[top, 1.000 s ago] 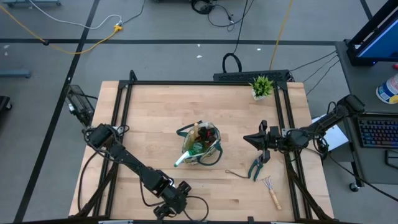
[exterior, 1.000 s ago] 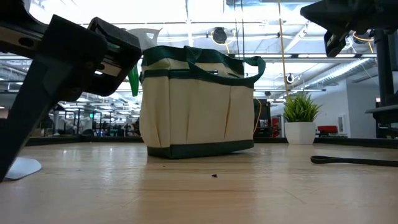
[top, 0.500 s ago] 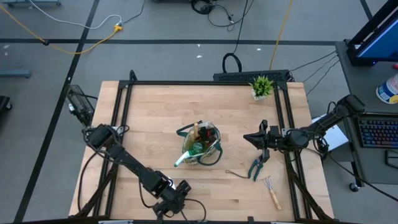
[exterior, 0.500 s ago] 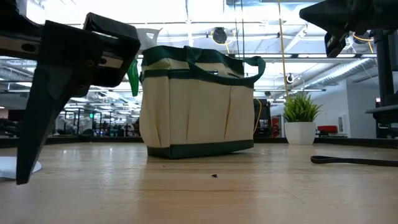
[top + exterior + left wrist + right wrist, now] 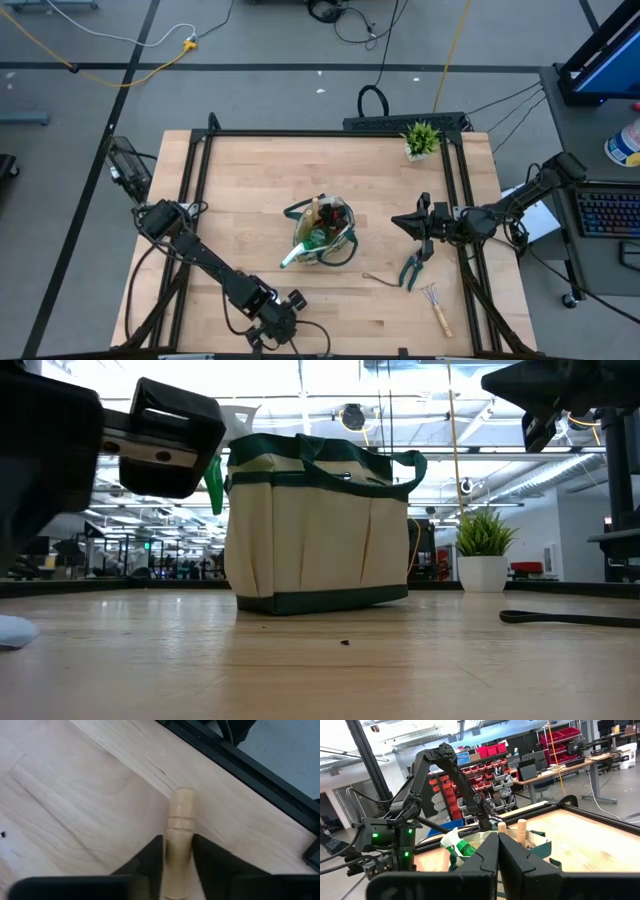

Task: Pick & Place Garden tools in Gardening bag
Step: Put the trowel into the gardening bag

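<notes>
The beige gardening bag (image 5: 325,232) with green trim stands mid-table on its flat base (image 5: 320,600). A green spray bottle (image 5: 300,252) and wooden handles (image 5: 521,826) stick out of it. Teal pruning shears (image 5: 412,268) and a wooden-handled fork-rake (image 5: 435,303) lie flat on the table near its right edge. My left gripper (image 5: 177,842) is low at the near edge (image 5: 288,305), shut on a wooden tool handle (image 5: 181,815); the tool's metal end shows in part at the left edge of the low view. My right gripper (image 5: 498,845) hangs shut over the table's right side (image 5: 412,224), above the shears and holding nothing. My left gripper pinches the round wooden handle between its two fingers (image 5: 150,855), one on each side, a short way back from the grooved free end (image 5: 183,800). The fingers slant down from above. The handle sticks out ahead of them toward the table's near rail, low over the wood.
A small potted plant (image 5: 421,140) stands at the far right corner. A thin dark wire-like piece (image 5: 378,278) lies between the bag and the shears. Black frame rails (image 5: 200,180) run along the table's edges. Bare wood lies left of the bag.
My left gripper has stayed at the near edge, rolled a little at the wrist, and its fingers have closed in; in the low view the near finger has swung off toward the picture's left. The bag, the other tools and my right arm have kept still.
</notes>
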`<state>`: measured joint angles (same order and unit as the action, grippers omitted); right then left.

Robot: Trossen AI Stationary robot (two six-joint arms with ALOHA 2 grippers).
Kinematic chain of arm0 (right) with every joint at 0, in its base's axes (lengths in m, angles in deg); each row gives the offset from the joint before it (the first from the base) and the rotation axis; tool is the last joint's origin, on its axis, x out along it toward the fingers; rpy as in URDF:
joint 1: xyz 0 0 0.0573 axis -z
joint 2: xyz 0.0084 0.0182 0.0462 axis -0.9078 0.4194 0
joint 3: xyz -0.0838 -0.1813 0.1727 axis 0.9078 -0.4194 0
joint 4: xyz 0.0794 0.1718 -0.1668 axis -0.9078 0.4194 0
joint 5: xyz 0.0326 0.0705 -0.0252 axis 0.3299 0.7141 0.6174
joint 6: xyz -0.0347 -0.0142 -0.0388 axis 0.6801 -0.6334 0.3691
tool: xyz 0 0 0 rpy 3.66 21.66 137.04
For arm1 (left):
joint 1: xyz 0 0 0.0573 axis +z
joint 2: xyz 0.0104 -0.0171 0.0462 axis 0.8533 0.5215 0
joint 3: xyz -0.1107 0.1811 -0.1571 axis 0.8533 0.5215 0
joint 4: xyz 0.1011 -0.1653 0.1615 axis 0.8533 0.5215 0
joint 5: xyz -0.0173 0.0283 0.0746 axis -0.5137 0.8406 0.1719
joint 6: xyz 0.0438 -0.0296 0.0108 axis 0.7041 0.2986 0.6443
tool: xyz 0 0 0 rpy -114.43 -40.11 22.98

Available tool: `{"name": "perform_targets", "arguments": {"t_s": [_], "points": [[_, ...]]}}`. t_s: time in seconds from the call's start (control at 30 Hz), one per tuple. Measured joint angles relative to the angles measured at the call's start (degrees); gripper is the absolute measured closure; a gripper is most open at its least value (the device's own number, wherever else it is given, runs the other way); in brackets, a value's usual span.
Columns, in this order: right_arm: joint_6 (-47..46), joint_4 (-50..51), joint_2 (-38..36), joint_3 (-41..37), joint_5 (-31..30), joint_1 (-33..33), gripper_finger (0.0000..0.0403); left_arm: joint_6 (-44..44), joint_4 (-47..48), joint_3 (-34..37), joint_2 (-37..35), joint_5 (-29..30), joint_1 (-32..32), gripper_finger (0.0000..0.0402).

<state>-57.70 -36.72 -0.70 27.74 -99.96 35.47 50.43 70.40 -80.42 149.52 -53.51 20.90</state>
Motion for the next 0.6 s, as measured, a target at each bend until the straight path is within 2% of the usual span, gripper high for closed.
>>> {"name": "perform_targets", "arguments": {"t_s": [0.1, 0.3, 0.33, 0.43, 0.6], "points": [[0.0, 0.0, 0.0, 0.0, 0.0, 0.0, 0.0402, -0.3, 0.1, 0.0, 0.0, 0.0, 0.0, 0.0343], [0.0, 0.0, 0.0, 0.0, 0.0, 0.0, 0.0402, -4.0, 1.6, 0.0, -0.5, 0.0, 0.0, 0.035], [0.0, 0.0, 0.0, 0.0, 0.0, 0.0, 0.0402, -5.4, 2.1, -0.1, -1.2, -0.1, 0.0, 0.0369], [0.0, 0.0, 0.0, 0.0, 0.0, 0.0, 0.0402, -11.3, 6.0, 0.0, -2.5, 0.0, 0.1, 0.0398], [0.1, 0.0, 0.0, 0.0, 0.0, 0.0, 0.0402, -27.6, 10.3, -0.1, -7.4, 0.0, 0.8, 0.04]]}}
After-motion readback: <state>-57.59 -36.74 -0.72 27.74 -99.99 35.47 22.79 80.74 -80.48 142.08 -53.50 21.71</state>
